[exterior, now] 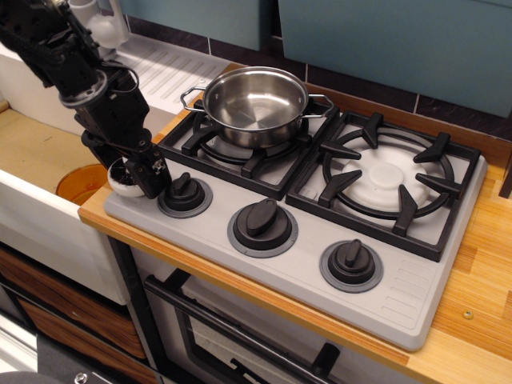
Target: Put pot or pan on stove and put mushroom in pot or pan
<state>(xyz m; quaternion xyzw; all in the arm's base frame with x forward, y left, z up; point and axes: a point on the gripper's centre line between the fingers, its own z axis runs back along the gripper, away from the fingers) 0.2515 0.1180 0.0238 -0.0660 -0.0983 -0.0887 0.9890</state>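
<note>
One claw (138, 174) gripping mushroom (122, 178) at stove (416, 308) left corner | pan (254, 104) on left grate

No readable text, labels, brands, numbers or signs anywhere in view.

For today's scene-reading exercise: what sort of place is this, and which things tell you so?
Probably a toy kitchen. A two-burner stove with a pan on one grate sits in a wooden counter, an oven door below it and a sink beside it.
</note>
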